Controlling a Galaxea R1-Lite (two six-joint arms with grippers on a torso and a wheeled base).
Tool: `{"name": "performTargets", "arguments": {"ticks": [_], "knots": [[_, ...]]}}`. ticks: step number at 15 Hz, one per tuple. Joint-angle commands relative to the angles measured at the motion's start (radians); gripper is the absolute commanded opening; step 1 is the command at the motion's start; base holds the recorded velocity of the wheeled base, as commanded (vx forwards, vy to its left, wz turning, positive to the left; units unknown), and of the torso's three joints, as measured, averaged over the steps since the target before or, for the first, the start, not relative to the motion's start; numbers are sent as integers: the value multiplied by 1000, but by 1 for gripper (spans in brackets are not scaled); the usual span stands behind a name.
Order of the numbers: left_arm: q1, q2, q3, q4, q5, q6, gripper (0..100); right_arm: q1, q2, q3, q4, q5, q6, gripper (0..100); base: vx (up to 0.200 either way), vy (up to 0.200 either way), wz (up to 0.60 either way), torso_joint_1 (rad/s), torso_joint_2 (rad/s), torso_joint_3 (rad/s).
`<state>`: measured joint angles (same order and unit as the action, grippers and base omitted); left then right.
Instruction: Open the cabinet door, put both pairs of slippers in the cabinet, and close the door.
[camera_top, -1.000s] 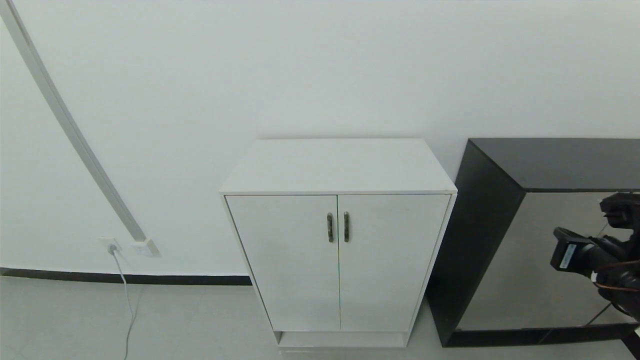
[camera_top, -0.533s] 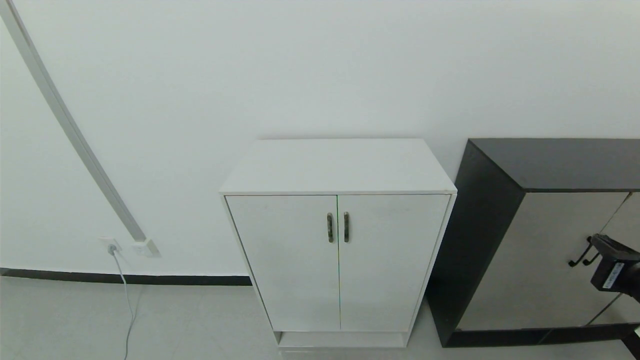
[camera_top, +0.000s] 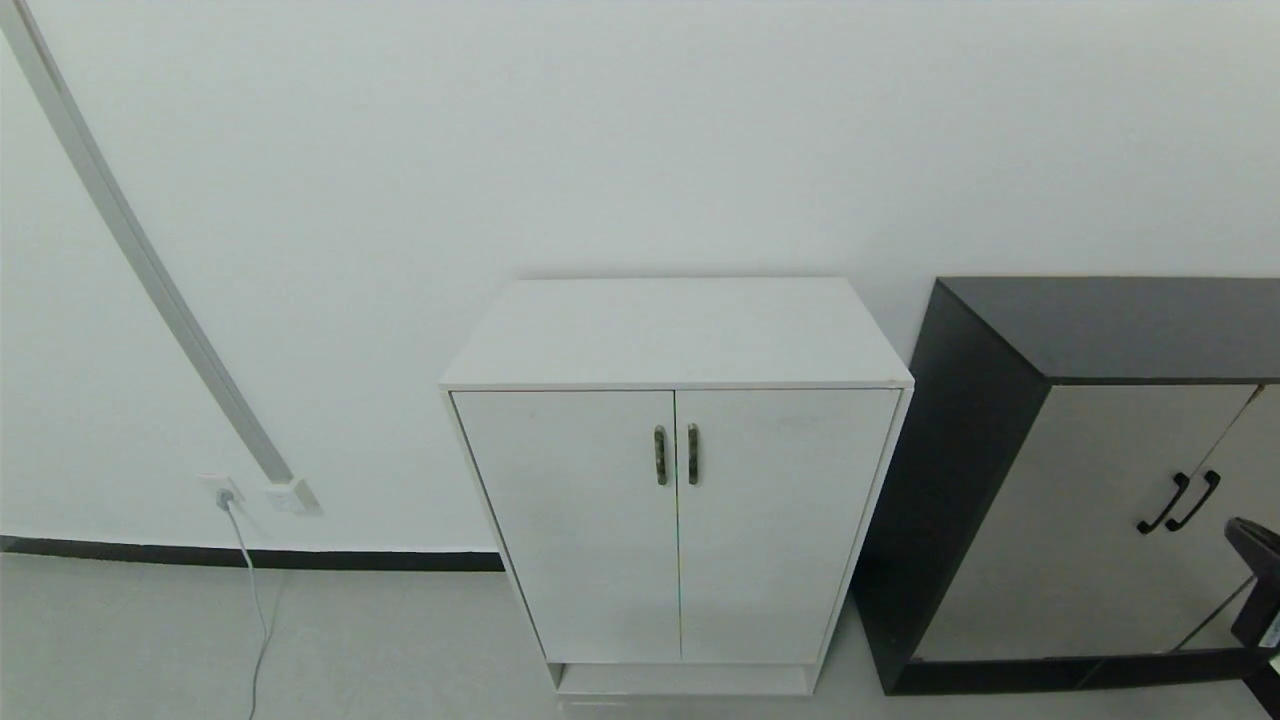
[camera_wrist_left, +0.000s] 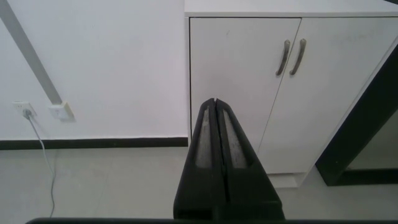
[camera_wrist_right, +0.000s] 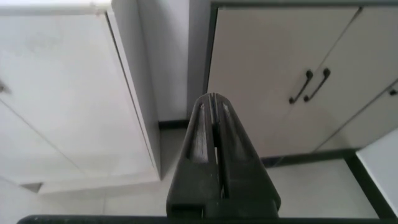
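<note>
While both of its flat doors (camera_top: 580, 520) are sitting shut and flush, the white two-door wooden cabinet (camera_top: 675, 340) is standing on the pale grey floor (camera_top: 350, 640) with its back against the white wall (camera_top: 600, 130). Two slim dark bar handles (camera_top: 660, 455) are sitting upright side by side at the seam where the doors are meeting, one on each door. Just beside it, on the robot's right, a black cabinet with glossy grey doors (camera_top: 960, 450) is standing against the same wall, and its own pair of curved black handles (camera_top: 1164, 504) is sitting close together.

On the other side of the white cabinet, a grey slanted conduit strip (camera_top: 140, 260) is running down the wall to a small white junction box (camera_top: 292, 495), and a white cable (camera_top: 255, 600) is hanging from a wall socket (camera_top: 222, 493) down to the floor. A black skirting band (camera_top: 250, 557) is running along the foot of the wall.

The left gripper (camera_wrist_left: 215, 101) is hanging above the floor and facing the white cabinet's left door, well apart from it; its black fingers (camera_wrist_left: 205, 137) are pressing flat together and grasping nothing. The right gripper (camera_wrist_right: 213, 96) is pointing at the narrow gap between the two cabinets, its fingers (camera_wrist_right: 199, 134) likewise clenched and empty. Part of the right arm (camera_top: 1258, 590) is showing in front of the black cabinet's doors.
</note>
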<state>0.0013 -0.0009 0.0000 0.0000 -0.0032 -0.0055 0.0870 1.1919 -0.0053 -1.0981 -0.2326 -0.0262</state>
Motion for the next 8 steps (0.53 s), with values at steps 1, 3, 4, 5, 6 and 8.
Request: {"name": "performTargets", "arguments": {"ticks": [1, 3, 4, 5, 6, 8], "knots": [[0, 1, 0, 0, 0, -1, 0, 0, -91, 5, 75, 1, 2, 0, 0, 0, 0, 0, 0, 0], [0, 1, 0, 0, 0, -2, 0, 0, -201, 5, 215, 25, 6, 0, 0, 0, 0, 0, 0, 0], [0, 1, 0, 0, 2, -2, 0, 0, -249, 5, 273, 39, 6, 0, 0, 0, 0, 0, 0, 0], [0, 1, 0, 0, 2, -2, 0, 0, -290, 5, 333, 48, 6, 0, 0, 0, 0, 0, 0, 0], [0, 1, 0, 0, 2, -2, 0, 0, -333, 5, 403, 68, 6, 0, 0, 0, 0, 0, 0, 0], [0, 1, 0, 0, 2, -2, 0, 0, -393, 5, 529, 130, 8, 0, 0, 0, 0, 0, 0, 0]]}}
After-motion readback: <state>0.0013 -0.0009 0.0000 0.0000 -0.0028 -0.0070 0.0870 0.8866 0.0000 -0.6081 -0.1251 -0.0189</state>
